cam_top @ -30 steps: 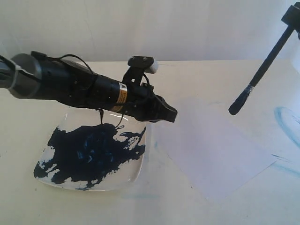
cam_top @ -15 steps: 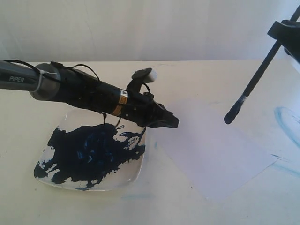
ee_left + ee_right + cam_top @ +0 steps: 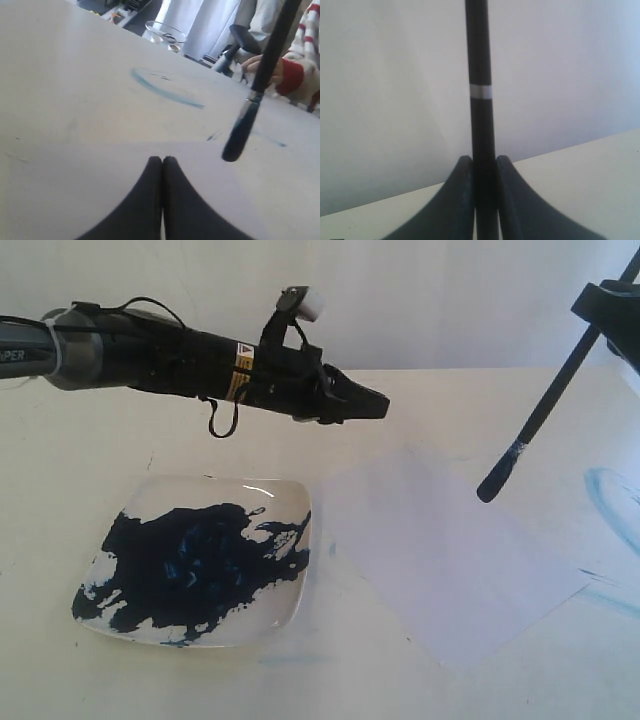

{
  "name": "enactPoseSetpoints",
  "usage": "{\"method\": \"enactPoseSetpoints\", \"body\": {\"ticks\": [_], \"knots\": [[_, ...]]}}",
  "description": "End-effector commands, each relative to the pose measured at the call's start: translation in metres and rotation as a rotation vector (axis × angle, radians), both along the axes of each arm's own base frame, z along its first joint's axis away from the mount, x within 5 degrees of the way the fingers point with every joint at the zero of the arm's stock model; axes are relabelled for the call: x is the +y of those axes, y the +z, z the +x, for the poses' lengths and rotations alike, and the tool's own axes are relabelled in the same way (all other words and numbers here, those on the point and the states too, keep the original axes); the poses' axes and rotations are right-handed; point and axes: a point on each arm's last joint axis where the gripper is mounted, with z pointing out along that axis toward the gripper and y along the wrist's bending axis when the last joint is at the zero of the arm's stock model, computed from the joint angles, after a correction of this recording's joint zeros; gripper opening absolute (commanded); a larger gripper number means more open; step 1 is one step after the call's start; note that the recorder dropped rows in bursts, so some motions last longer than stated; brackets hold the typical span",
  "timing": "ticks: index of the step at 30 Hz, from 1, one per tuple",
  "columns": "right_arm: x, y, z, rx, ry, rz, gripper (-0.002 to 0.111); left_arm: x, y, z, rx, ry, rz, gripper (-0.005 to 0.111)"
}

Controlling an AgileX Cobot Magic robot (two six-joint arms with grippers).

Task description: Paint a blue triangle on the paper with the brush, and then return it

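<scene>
The paper (image 3: 450, 550) lies flat at centre right of the table, blank; no blue triangle shows on it. My right gripper (image 3: 618, 312) at the top right edge is shut on the brush (image 3: 545, 408), which slants down-left with its dark blue tip hanging above the paper's far right part. In the right wrist view the black handle of the brush (image 3: 481, 100) stands clamped between the fingers of the right gripper (image 3: 484, 165). My left gripper (image 3: 378, 404) hangs shut and empty, raised above the table beyond the plate. In the left wrist view the left gripper (image 3: 162, 159) has its fingers pressed together, with the brush tip (image 3: 240, 135) beyond.
A square white plate (image 3: 285, 498) smeared dark blue sits at front left. A pale blue curved smear (image 3: 610, 502) marks the table at the right edge. In the left wrist view, a glass bowl (image 3: 165, 34) and a person's hand (image 3: 260, 67) lie past the table.
My left arm has lifted up and back from just over the plate's far corner to well above the table. The brush held by the right gripper has barely moved in the last half second.
</scene>
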Motion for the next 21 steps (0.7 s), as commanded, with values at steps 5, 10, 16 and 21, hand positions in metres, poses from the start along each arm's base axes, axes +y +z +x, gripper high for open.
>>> {"method": "enactPoseSetpoints", "body": {"ticks": [5, 10, 16, 21], "knots": [[-0.002, 0.001, 0.000, -0.013, -0.006, 0.001, 0.000, 0.046, 0.020, 0.050, -0.417, 0.427, 0.220, 0.000], [-0.002, 0.000, 0.000, -0.011, -0.006, 0.000, 0.000, 0.067, 0.039, 0.061, -0.732, 0.730, 0.535, 0.000], [-0.002, 0.000, 0.000, -0.012, -0.005, -0.001, 0.000, 0.083, 0.030, 0.045, -0.801, 0.864, 1.150, 0.000], [-0.002, 0.001, 0.000, -0.019, -0.003, 0.001, 0.000, 0.055, 0.012, 0.000, -0.378, 0.195, 1.049, 0.000]]}}
